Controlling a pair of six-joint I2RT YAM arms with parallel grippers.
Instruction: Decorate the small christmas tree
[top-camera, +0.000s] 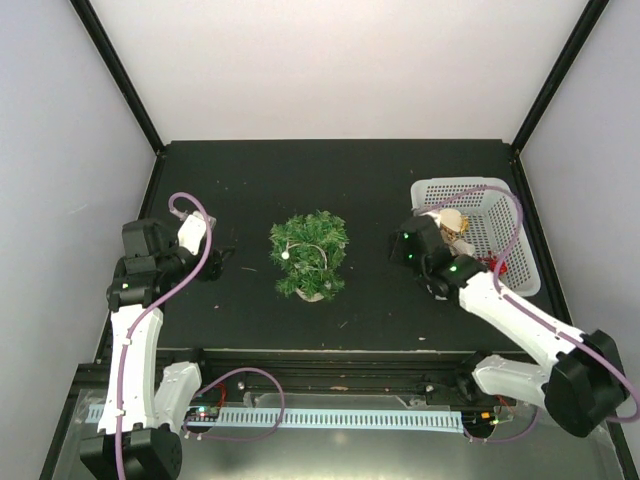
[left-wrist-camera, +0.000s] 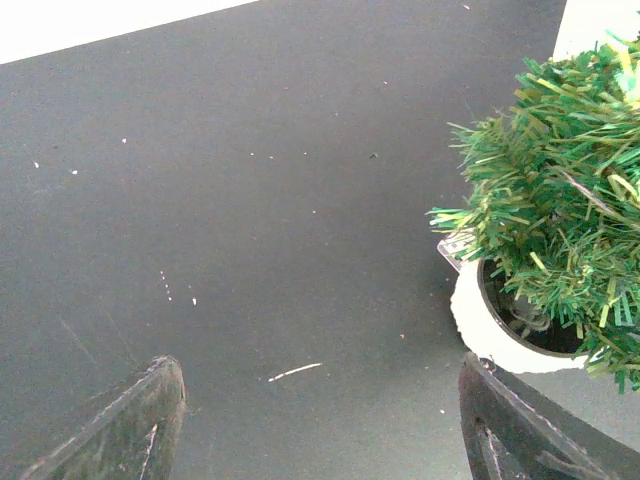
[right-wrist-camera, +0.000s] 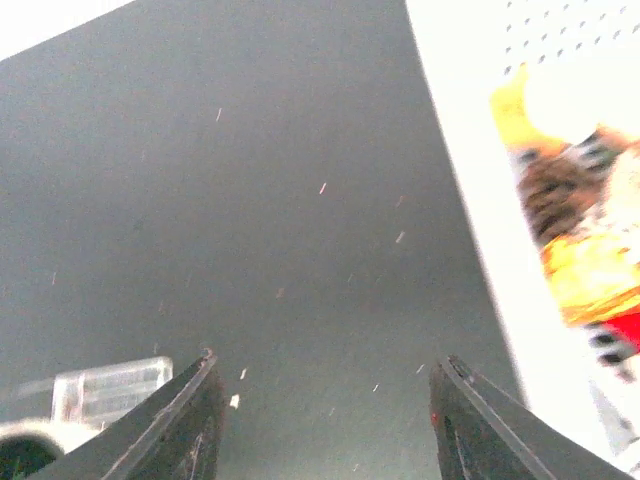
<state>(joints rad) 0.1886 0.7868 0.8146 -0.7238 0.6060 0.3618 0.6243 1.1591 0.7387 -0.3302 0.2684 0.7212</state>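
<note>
The small christmas tree (top-camera: 309, 254) stands mid-table on a white base, with a small white ball (top-camera: 284, 254) among its green branches. In the left wrist view the tree (left-wrist-camera: 560, 220) and its white base (left-wrist-camera: 478, 322) fill the right side. My left gripper (top-camera: 220, 261) is left of the tree, open and empty (left-wrist-camera: 320, 410), its right finger (left-wrist-camera: 510, 425) well away from the base. My right gripper (top-camera: 397, 245) hovers between the tree and the white basket (top-camera: 500, 195), open with nothing between its fingers (right-wrist-camera: 325, 400). Blurred ornaments (right-wrist-camera: 575, 225) lie in the basket.
The white mesh basket's wall (right-wrist-camera: 470, 190) runs down the right of the right wrist view. A clear plastic piece (right-wrist-camera: 105, 390) shows at that view's lower left. The black table ends at white walls behind and black frame posts at the back corners.
</note>
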